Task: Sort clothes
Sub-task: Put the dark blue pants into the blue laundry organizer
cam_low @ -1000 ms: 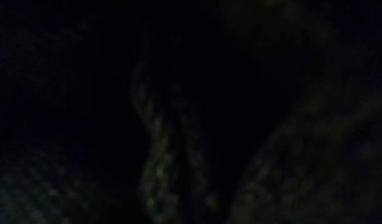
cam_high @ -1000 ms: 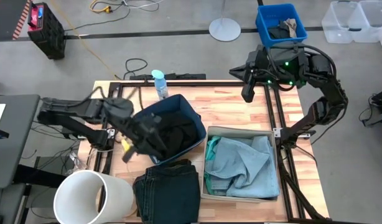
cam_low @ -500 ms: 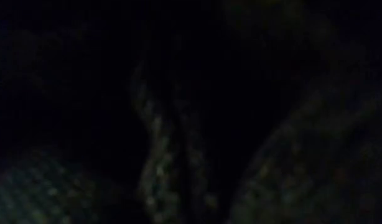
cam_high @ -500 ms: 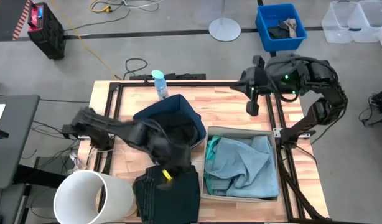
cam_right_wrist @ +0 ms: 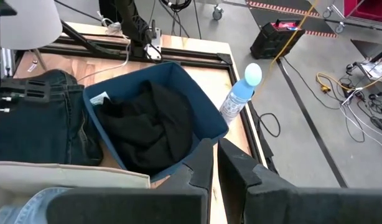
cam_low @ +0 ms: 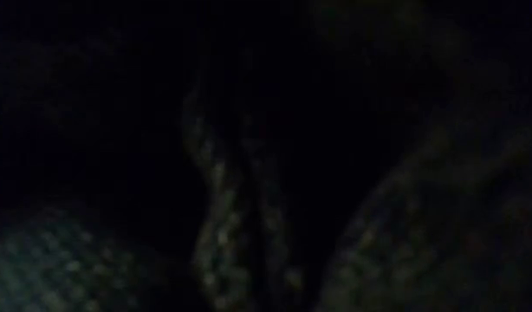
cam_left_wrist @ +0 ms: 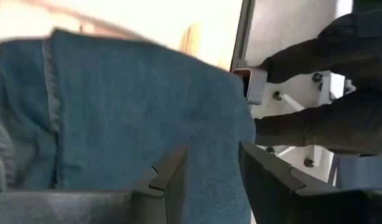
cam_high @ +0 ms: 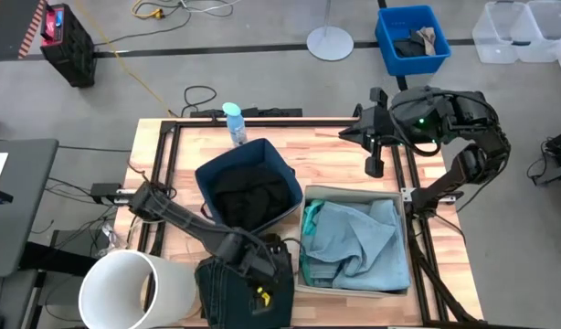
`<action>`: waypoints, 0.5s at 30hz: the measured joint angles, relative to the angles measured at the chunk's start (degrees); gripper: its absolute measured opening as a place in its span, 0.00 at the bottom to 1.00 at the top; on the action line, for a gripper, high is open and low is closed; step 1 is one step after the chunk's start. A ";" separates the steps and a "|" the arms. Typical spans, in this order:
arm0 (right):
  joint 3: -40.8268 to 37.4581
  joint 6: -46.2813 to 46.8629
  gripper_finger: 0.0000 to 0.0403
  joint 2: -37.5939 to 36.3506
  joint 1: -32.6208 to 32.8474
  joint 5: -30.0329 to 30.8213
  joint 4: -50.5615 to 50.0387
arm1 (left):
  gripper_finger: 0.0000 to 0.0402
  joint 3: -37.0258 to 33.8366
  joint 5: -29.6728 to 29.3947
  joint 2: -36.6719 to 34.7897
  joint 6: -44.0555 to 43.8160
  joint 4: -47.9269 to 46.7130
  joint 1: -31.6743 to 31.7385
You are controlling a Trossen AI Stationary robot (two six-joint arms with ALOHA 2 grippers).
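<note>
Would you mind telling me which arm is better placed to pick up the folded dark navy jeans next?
The left: its gripper hangs open directly over the folded dark navy jeans, while the right gripper waits nearly shut by the table's far edge.

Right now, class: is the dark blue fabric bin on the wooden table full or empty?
Partly full: the dark blue fabric bin holds a crumpled black garment, seen inside its walls in high and right wrist views.

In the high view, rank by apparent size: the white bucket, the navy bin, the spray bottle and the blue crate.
1. White bucket and navy bin: look alike, and the bucket is cut off by the picture's edge, so I won't rank them.
2. Blue crate.
3. Spray bottle, smallest.
</note>
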 joint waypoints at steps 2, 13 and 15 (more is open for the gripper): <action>0.00 0.00 0.10 0.00 0.13 -0.01 0.00 | 0.34 0.04 0.02 1.16 -1.93 -0.38 -0.88; 0.00 0.02 0.10 0.00 0.13 -0.01 -0.02 | 0.34 0.04 3.80 6.49 -10.18 -1.93 -5.52; 0.00 0.00 0.10 0.00 0.13 -0.01 -0.03 | 0.34 0.04 3.91 7.12 -11.65 -1.78 -6.13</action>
